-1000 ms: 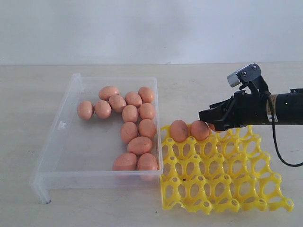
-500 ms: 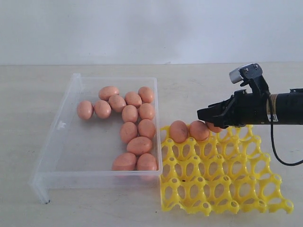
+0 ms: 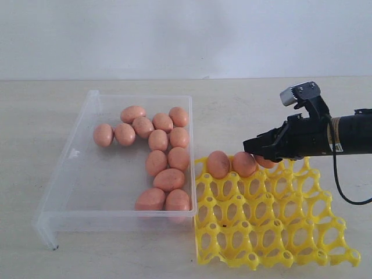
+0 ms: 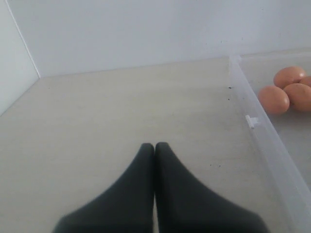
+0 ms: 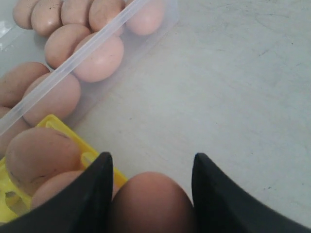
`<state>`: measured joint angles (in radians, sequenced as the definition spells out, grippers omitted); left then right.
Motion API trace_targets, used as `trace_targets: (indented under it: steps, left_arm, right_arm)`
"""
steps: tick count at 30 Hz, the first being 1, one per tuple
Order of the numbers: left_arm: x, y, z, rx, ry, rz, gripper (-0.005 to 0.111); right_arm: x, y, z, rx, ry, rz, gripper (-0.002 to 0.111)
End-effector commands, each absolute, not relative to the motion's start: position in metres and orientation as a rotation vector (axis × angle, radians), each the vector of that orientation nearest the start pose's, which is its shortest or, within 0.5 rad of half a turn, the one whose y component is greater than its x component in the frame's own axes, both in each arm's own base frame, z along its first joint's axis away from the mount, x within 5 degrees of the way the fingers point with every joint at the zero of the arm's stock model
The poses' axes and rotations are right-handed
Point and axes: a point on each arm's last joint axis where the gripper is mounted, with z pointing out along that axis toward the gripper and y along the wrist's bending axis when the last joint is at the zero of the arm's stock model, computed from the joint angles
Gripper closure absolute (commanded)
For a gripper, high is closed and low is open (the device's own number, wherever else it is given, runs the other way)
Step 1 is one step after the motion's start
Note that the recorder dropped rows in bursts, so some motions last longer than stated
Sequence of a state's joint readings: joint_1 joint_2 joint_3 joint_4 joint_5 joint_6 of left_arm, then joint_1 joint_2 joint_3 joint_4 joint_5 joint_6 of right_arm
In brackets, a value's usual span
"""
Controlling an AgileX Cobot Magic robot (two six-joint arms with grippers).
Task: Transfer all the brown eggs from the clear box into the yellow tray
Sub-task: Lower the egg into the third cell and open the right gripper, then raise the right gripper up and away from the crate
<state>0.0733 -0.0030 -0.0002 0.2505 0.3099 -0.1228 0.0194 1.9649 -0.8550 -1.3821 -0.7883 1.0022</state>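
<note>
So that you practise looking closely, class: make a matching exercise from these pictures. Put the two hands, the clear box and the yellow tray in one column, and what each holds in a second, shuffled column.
Column one:
1. left hand
2. right hand
3. clear box
4. yellow tray

Column two:
A. two brown eggs seated in its cups
B. nothing, closed over bare table
C. thirteen brown eggs
D. one brown egg between its fingers

Pairs: 1-B, 2-D, 3-C, 4-A
</note>
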Motion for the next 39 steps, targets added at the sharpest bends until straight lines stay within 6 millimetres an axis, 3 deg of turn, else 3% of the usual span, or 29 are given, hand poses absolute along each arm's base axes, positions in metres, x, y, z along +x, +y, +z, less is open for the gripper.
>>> trace_targets:
  steps: [1, 8, 11, 14, 21, 24, 26, 28, 29, 31, 33, 34, 36, 37, 39]
  left_arm:
    - [0.054, 0.011, 0.186, -0.015, 1.784, 0.2, 0.111]
    - [0.054, 0.011, 0.186, -0.015, 1.784, 0.2, 0.111]
    - [0.054, 0.011, 0.186, -0.015, 1.784, 0.2, 0.111]
    - [0.054, 0.011, 0.186, -0.015, 1.784, 0.2, 0.111]
    - [0.054, 0.011, 0.186, -0.015, 1.784, 0.2, 0.111]
    - [0.054, 0.011, 0.186, -0.015, 1.784, 0.2, 0.111]
    - [0.054, 0.011, 0.186, -0.015, 1.784, 0.2, 0.111]
    - [0.054, 0.011, 0.186, -0.015, 1.784, 0.2, 0.111]
    - [0.054, 0.011, 0.186, -0.015, 1.784, 0.2, 0.111]
    - [0.054, 0.011, 0.186, -0.015, 1.784, 0.2, 0.111]
    - [0.054, 0.011, 0.186, -0.015, 1.784, 0.2, 0.111]
    - [0.054, 0.011, 0.186, -0.015, 1.784, 0.2, 0.111]
    - [0.054, 0.011, 0.186, -0.015, 1.784, 0.2, 0.111]
    - [0.054, 0.011, 0.186, -0.015, 1.784, 0.2, 0.111]
    - [0.054, 0.011, 0.186, -0.015, 1.784, 0.2, 0.111]
  right_arm:
    - [0.333, 0.069, 0.115, -0.75, 2.143, 0.748, 0.065]
    - [0.333, 0.069, 0.115, -0.753, 2.139, 0.751, 0.065]
    - [0.332, 0.07, 0.115, -0.754, 2.137, 0.756, 0.055]
    - [0.332, 0.07, 0.116, -0.753, 2.131, 0.765, 0.037]
    - [0.337, 0.071, 0.122, -0.68, 2.07, 0.777, 0.034]
    - [0.341, 0.077, 0.15, -0.584, 1.857, 0.901, 0.039]
    - [0.34, 0.081, 0.181, -0.627, 1.708, 0.944, 0.066]
    - [0.334, 0.084, 0.221, -0.808, 1.61, 0.867, 0.11]
    - [0.327, 0.085, 0.242, -0.919, 1.605, 0.814, 0.108]
    - [0.316, 0.086, 0.278, -0.973, 1.683, 0.641, 0.109]
    - [0.315, 0.083, 0.29, -0.926, 1.768, 0.362, 0.109]
    - [0.318, 0.077, 0.293, -0.839, 1.822, 0.189, 0.109]
    - [0.321, 0.066, 0.306, -0.432, 1.895, 0.013, 0.109]
    - [0.32, 0.066, 0.31, -0.34, 1.891, 0.0, 0.109]
    - [0.316, 0.069, 0.317, -0.333, 1.872, 0.04, 0.109]
